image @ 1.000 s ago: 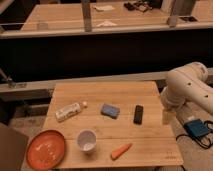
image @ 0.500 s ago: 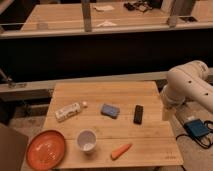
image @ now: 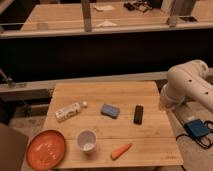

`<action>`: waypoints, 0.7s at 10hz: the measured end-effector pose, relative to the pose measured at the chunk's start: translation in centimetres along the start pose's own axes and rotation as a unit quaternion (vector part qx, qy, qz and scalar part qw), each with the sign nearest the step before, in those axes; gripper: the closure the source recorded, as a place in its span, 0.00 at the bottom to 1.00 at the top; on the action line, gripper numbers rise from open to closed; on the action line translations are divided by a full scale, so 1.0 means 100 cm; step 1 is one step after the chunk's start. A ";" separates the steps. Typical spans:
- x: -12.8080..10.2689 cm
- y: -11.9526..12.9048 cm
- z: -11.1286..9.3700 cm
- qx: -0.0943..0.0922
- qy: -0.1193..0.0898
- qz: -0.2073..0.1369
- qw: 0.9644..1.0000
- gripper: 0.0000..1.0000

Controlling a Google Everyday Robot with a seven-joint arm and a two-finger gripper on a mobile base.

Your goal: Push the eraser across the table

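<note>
**Fingers clenched, eraser not yet touched**

Camera view: the small flat black rectangular eraser (image: 138, 114) lies on the right half of the light wooden plank table (image: 100, 92), its long side pointing away from the camera. It sits just right of the blue-grey rectangular block (image: 109, 110) and apart from it. The white robot arm (image: 190, 85) hangs over the table's right edge. The gripper (image: 165, 105) is well above that edge, near the eraser but clear of it. Its fingers are clenched on nothing, probably to give one blunt face for pushing. A white bottle (image: 68, 111) lying on its side, a white cup (image: 87, 140), an orange round plate (image: 46, 149) and an orange carrot (image: 121, 150) sit further left, clear of the eraser.

Against the earlier frame, the eraser and every other item lie where they were. The arm has barely shifted, and the fingers have drawn together.
</note>
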 end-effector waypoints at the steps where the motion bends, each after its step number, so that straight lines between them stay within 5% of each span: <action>1: 0.004 0.001 0.003 -0.003 -0.010 -0.006 1.000 1.00; 7: 0.017 0.003 0.015 -0.009 -0.039 -0.022 0.999 1.00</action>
